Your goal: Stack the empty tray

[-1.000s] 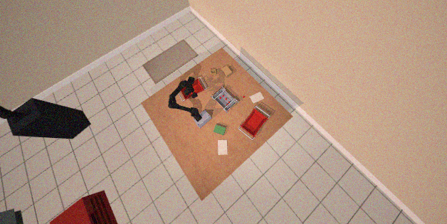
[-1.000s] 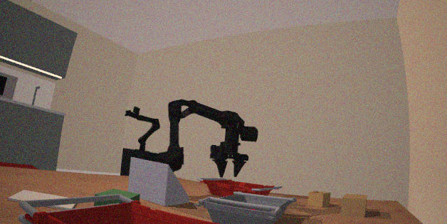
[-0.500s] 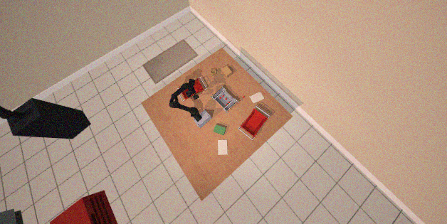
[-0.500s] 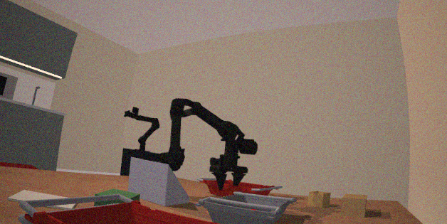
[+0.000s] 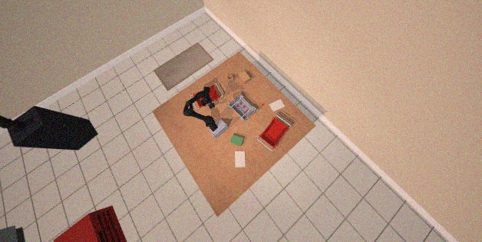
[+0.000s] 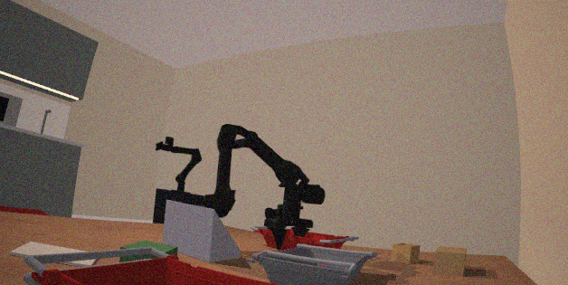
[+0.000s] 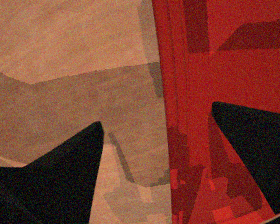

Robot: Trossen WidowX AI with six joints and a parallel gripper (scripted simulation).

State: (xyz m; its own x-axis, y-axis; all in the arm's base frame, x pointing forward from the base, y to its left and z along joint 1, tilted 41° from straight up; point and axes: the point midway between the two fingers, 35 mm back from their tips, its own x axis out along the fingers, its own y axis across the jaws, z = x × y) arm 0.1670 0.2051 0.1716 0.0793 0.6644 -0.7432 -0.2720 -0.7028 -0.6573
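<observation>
- The claw point(image 5: 209, 103) point(image 6: 284, 244) point(image 7: 157, 117) is open, its fingers either side of a wall of the red tray point(image 5: 216, 91) point(image 6: 332, 239) point(image 7: 191, 82), left of centre from the top.
- The grey tray point(image 5: 251, 112) point(image 6: 307, 269) (the one with red blocks point(image 5: 240, 104)) sits mid-frame there.
- Another red tray point(image 5: 274, 131) point(image 6: 113, 272) lies lower right.

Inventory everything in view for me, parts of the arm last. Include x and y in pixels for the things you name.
Loaded tray point(image 5: 236, 112) point(image 6: 307, 270): one, grey, mid-table
Small blocks point(image 5: 241, 104): several, red, inside it
Red trays: two, one below the gripper point(image 5: 216, 91) point(image 6: 335, 240) point(image 7: 191, 90), one apart point(image 5: 275, 131) point(image 6: 113, 277)
Green block point(image 5: 237, 139) point(image 6: 149, 250): one, beside wedge
Wedge point(image 5: 219, 128) point(image 6: 190, 232): one, pale grey, near arm
White slabs point(image 5: 239, 159) point(image 6: 45, 251): two, table
Tan blocks point(image 5: 245, 76) point(image 6: 450, 261): two, table
Mat point(image 5: 183, 66): one, brownish, floor
Cabinets point(image 6: 36, 177): grey, background
Arm point(image 5: 199, 117) point(image 6: 224, 168): one, black
Gripper point(image 5: 210, 105) point(image 6: 279, 247) point(image 7: 157, 117): one, black, open
</observation>
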